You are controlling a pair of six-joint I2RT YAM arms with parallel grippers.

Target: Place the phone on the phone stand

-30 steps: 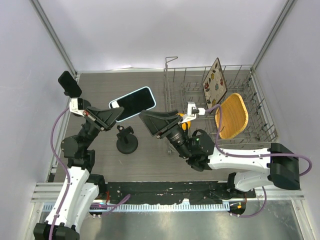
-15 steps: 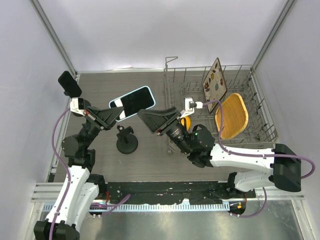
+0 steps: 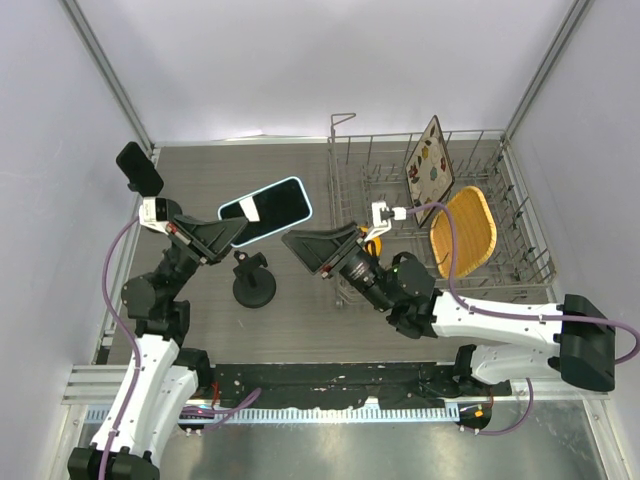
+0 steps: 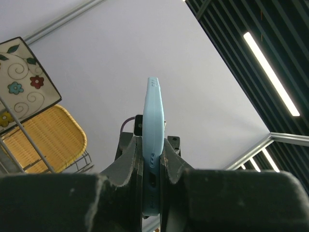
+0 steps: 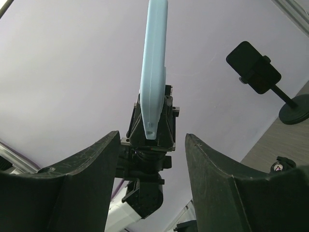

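Left tool [image 3: 232,228] pinching light-blue-cased slab phone [image 3: 268,208] edgewise, aloft | right tool [image 3: 298,243] spread, empty, near phone | black round-based phone stand [image 3: 253,285] on grey table [image 3: 300,322]

phone [image 3: 266,209] – lt-blue case, blk screen | plate [image 3: 430,166] – floral on cream | wicker tray [image 3: 463,232] yellow

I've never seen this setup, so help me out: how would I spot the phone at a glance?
Above the grey table, look left of the wire dish rack, where the left hand holds the phone up in the air. It alone has a pale blue rim around a dark screen; the stand near it is plain black.
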